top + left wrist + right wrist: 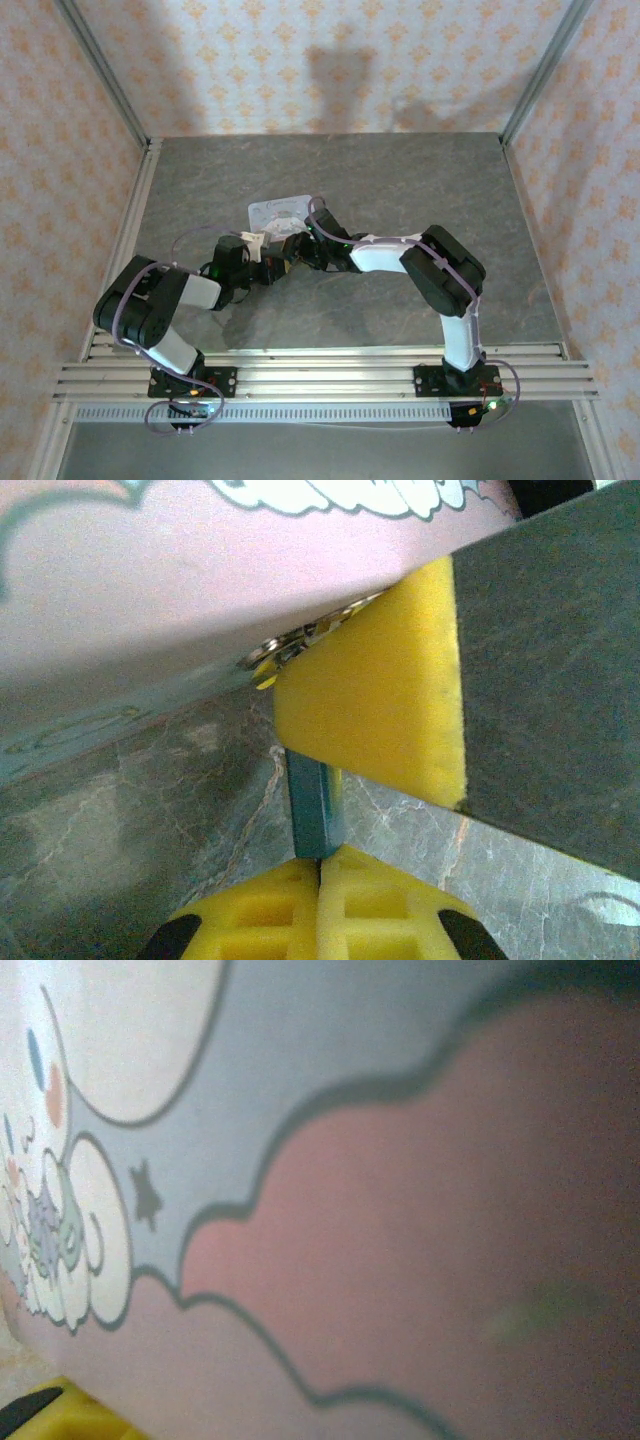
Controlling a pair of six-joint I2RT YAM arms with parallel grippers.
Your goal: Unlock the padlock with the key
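At table centre, both arms converge on the cartoon-printed tin [282, 212]. Left gripper [320, 868]: yellow fingers clenched on the blue padlock [316, 815], seen edge-on against the grey table [120, 820], below the tin's pink wall. Right gripper [298, 246]: one yellow pad [370, 700] meets the padlock's top beside glinting metal [290, 648], shackle or key indistinguishable; whether its jaws are parted or closed cannot be told.
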